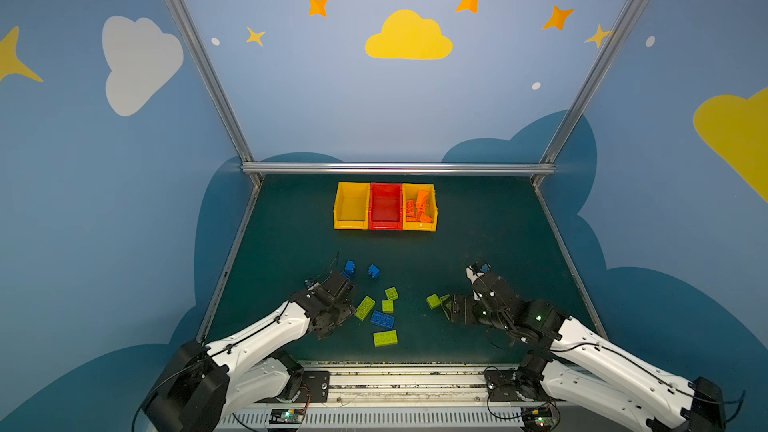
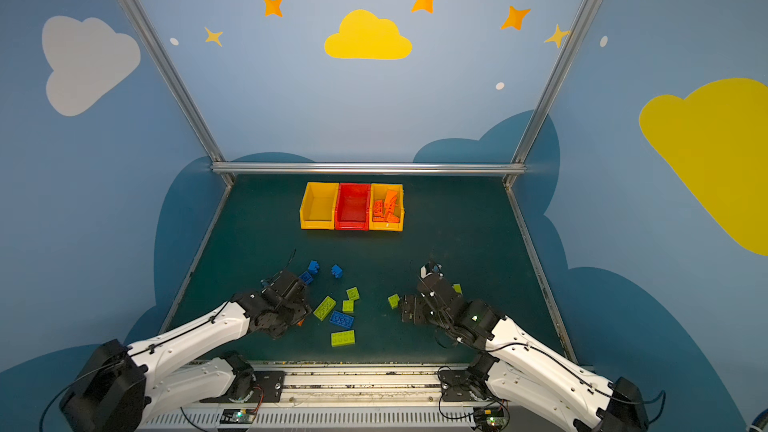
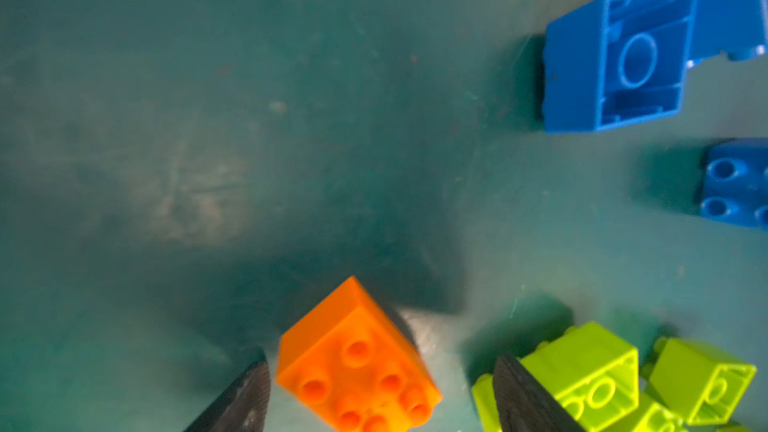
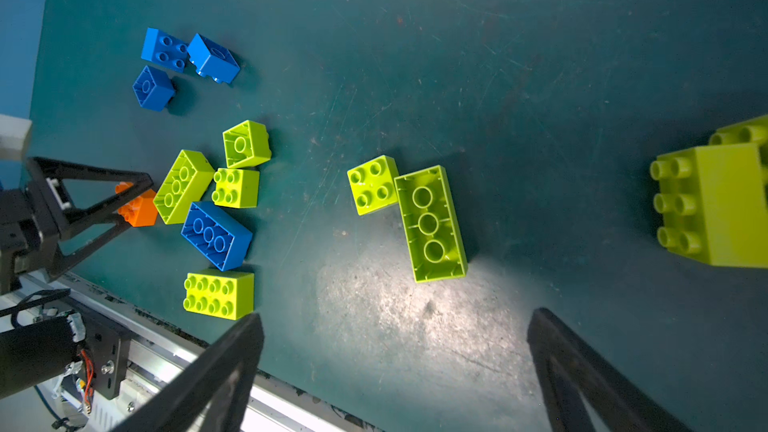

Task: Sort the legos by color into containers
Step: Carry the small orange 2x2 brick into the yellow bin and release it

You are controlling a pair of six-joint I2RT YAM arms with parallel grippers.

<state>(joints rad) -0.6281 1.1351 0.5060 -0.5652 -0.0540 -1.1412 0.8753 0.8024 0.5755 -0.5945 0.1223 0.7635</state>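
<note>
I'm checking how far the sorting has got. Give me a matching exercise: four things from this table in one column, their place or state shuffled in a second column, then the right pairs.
Things
1. red bin
2. yellow bin at the right end of the row in both top views
3. single orange brick
4. long blue brick

Places or states
A. lies underside up among green bricks
B. holds a pile of orange bricks
C. empty, middle of the row
D. on the table, inside the open left gripper

Pairs: 1-C, 2-B, 3-D, 4-A
</note>
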